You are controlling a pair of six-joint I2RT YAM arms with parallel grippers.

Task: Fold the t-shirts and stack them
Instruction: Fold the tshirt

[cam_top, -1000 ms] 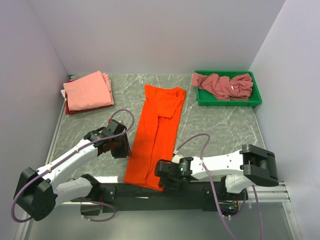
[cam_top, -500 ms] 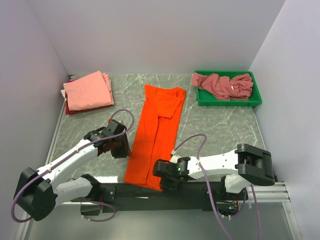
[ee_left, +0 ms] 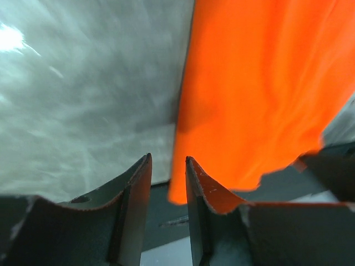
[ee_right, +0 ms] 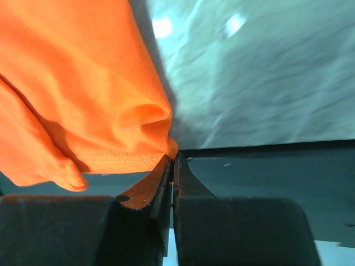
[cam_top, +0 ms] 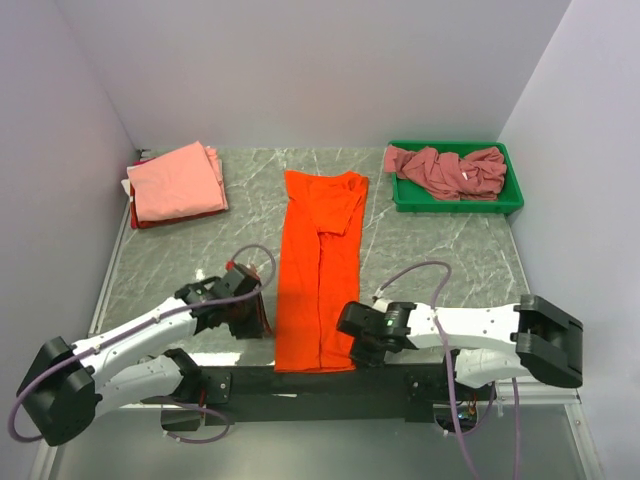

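A bright orange t-shirt [cam_top: 318, 270] lies stretched out lengthwise down the middle of the table, collar end far, hem at the near edge. My right gripper [cam_top: 353, 349] is at the hem's right corner. In the right wrist view its jaws [ee_right: 173, 156] are shut on the orange hem [ee_right: 122, 158]. My left gripper [cam_top: 258, 318] sits beside the shirt's left edge near the hem. In the left wrist view it [ee_left: 168, 162] stands open, and the orange cloth [ee_left: 260, 94] lies just past its right finger, not pinched. A folded salmon-pink t-shirt [cam_top: 178, 182] lies at the back left.
A green bin [cam_top: 512, 203] at the back right holds crumpled dusty rose t-shirts [cam_top: 445, 170]. The pink shirt rests on a darker red folded piece [cam_top: 140, 221]. A black rail [cam_top: 300, 382] runs along the table's near edge, under the hem. Walls close in on both sides.
The right gripper has shut on the hem corner and drawn it to the right, so the shirt now lies straight. The left gripper has moved nearer along the shirt's left edge.
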